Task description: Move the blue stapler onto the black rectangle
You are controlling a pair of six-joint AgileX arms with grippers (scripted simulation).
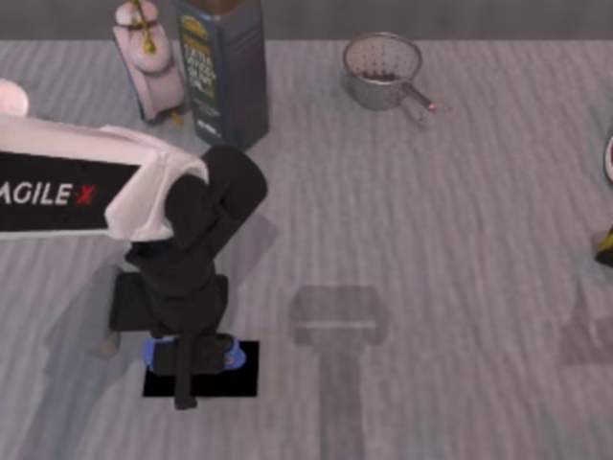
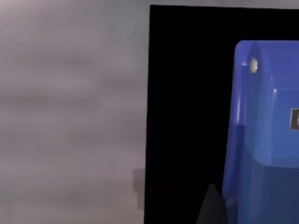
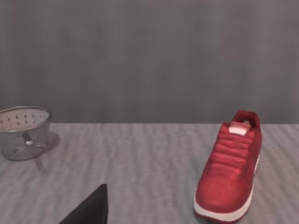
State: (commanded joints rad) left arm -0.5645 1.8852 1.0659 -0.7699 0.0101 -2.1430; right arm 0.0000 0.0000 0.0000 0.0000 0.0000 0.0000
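The blue stapler (image 1: 235,357) lies across the top edge of the black rectangle (image 1: 239,383), near the table's front left. Only its two blue ends show beside my left gripper (image 1: 185,369), which reaches down over its middle. In the left wrist view the stapler (image 2: 266,130) fills the frame's side over the black rectangle (image 2: 187,93). One dark fingertip (image 2: 212,210) presses against its long side, and the other finger is out of frame. The left gripper is shut on the stapler. My right arm (image 1: 605,247) is parked at the right edge; one fingertip (image 3: 91,210) shows in its wrist view.
A tall dark bottle (image 1: 222,67) and a pale pink dispenser (image 1: 146,57) stand at the back left, behind the left arm. A metal strainer (image 1: 383,69) sits at the back centre. A red shoe (image 3: 231,168) lies in front of the right gripper. Grey T-shaped shadows (image 1: 337,321) mark the table.
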